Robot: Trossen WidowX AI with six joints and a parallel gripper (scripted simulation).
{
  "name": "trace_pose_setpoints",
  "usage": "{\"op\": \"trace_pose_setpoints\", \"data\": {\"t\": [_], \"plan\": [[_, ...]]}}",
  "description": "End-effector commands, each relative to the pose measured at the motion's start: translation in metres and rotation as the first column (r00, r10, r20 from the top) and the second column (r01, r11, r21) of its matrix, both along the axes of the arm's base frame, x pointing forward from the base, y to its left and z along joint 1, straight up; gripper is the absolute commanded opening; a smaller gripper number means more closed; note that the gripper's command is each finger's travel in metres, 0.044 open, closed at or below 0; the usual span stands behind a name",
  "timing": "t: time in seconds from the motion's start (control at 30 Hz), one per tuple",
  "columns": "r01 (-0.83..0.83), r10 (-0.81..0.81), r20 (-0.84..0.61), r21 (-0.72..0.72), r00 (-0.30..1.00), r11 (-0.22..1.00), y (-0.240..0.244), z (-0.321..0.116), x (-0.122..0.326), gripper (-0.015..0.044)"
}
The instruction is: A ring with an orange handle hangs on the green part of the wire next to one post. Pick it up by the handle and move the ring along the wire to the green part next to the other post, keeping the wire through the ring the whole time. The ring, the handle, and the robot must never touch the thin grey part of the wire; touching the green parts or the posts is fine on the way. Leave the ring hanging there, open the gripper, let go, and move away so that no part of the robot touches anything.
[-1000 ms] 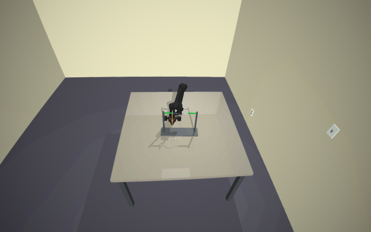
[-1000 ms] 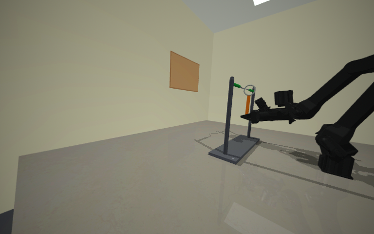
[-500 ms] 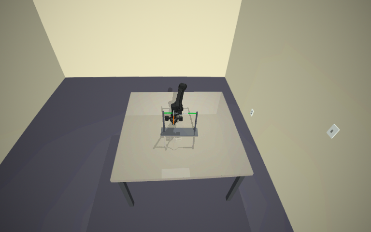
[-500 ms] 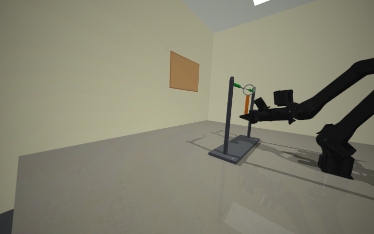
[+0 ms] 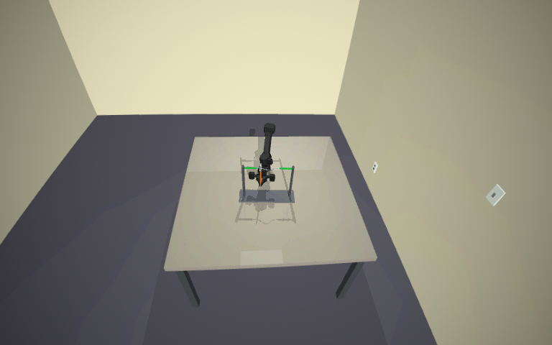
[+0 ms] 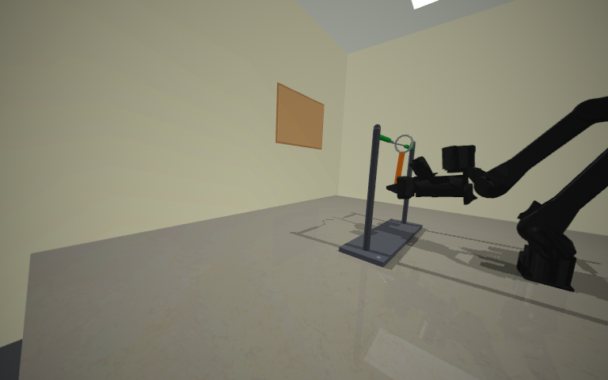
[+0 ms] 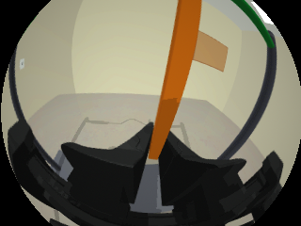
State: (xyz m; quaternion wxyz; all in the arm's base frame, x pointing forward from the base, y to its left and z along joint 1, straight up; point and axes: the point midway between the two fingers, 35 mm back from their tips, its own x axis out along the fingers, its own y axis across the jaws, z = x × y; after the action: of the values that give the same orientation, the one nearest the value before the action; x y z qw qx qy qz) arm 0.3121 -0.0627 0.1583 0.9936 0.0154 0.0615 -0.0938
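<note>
My gripper [image 5: 261,183] [image 6: 392,188] [image 7: 155,126] is shut on the lower end of the orange handle [image 5: 261,175] [image 6: 400,165] [image 7: 181,56], which stands nearly upright with a slight tilt. The grey ring [image 6: 404,134] above it is around the wire, just inward of the green part [image 5: 249,167] [image 6: 407,146] [image 7: 256,19] by the left post of the top view. The thin grey wire passes through the ring; its exact clearance is too small to tell. The other green part [image 5: 286,168] [image 6: 385,138] is farther along the wire. The ring is out of the wrist view.
The left post [image 5: 243,182] [image 6: 405,208] [image 7: 271,71] and right post [image 5: 290,182] [image 6: 371,188] [image 7: 15,94] rise from a grey base [image 5: 280,196] [image 6: 381,244] on the table [image 5: 211,236] [image 6: 201,286]. My fingers are between the posts, below the wire.
</note>
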Motion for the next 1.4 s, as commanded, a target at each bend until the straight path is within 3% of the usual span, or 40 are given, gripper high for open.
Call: {"op": "trace_pose_setpoints", "data": {"t": [0.0,0.33,0.73,1.37], "plan": [[0.044,-0.044,0.023,0.01,0.999,0.999,0.002,-0.004,0.005,-0.015],[0.191,-0.192,0.111,0.025,0.975,0.981,0.009,-0.002,0.021,-0.015],[0.329,-0.334,0.11,0.057,0.936,0.943,0.022,-0.001,0.03,-0.015],[0.218,-0.22,0.107,0.03,0.97,0.975,0.036,0.002,0.04,-0.015]]}}
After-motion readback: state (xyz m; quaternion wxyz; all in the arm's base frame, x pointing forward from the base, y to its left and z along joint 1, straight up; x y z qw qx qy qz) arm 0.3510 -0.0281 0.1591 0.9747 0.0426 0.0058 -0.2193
